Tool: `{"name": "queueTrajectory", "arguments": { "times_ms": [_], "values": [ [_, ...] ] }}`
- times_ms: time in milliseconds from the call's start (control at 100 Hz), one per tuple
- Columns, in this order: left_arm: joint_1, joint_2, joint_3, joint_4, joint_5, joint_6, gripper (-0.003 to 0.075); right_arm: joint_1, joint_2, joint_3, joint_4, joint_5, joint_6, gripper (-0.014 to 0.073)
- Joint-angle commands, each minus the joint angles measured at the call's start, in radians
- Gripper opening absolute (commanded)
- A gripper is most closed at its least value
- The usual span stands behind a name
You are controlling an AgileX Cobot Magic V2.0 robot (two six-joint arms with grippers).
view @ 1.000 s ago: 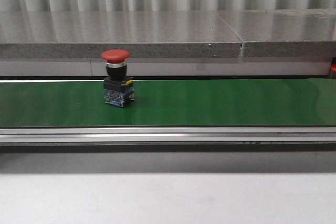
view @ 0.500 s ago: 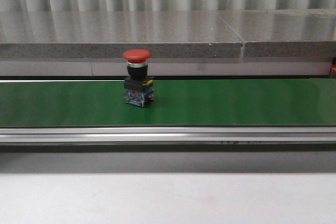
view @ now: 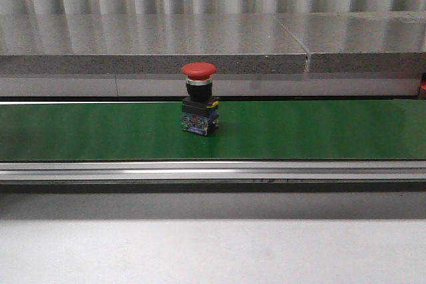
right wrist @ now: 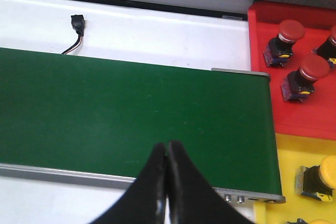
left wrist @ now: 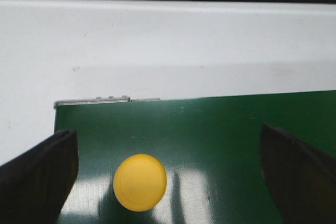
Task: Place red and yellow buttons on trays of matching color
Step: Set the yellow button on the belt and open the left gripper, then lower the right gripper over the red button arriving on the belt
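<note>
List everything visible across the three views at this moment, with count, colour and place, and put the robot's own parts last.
Conveyor belt: one, green, running across the front view.
Red button: one, upright on the belt, near the middle of the front view.
Yellow button: one, on the belt between the left gripper's fingers, seen from above.
Red tray: one, past the belt's end; at least three red buttons in it, one cut off by the frame edge.
Yellow tray: one, beside the red tray; yellow buttons partly in view, count unclear.
Cable with black plug: one, on the white surface beyond the belt.
Left gripper: open, over the belt.
Right gripper: shut, empty.
</note>
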Motion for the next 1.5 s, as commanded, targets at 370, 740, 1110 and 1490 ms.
{"name": "queueTrajectory", "arguments": {
  "times_ms": [370, 740, 1110, 1490],
  "values": [
    [-0.048, -0.449, 0.250, -0.024, -0.189, 0.007, 0.0659, 0.002, -0.010, -0.023, -0.007, -0.067, -0.008, -0.0067],
    [-0.048, -0.691, 0.447, -0.028, -0.189, 0.007, 0.0496, 0.002, -0.010, -0.023, -0.007, -0.067, -0.008, -0.0067],
    [-0.048, -0.706, 0.468, -0.053, -0.200, 0.003, -0.0019, 0.002, -0.007, -0.023, -0.007, -0.087, -0.008, -0.0067],
    [-0.048, -0.706, 0.468, -0.053, -0.200, 0.003, -0.0020, 0.002, -0.007, -0.023, -0.007, -0.081, -0.008, 0.0115]
  ]
}}
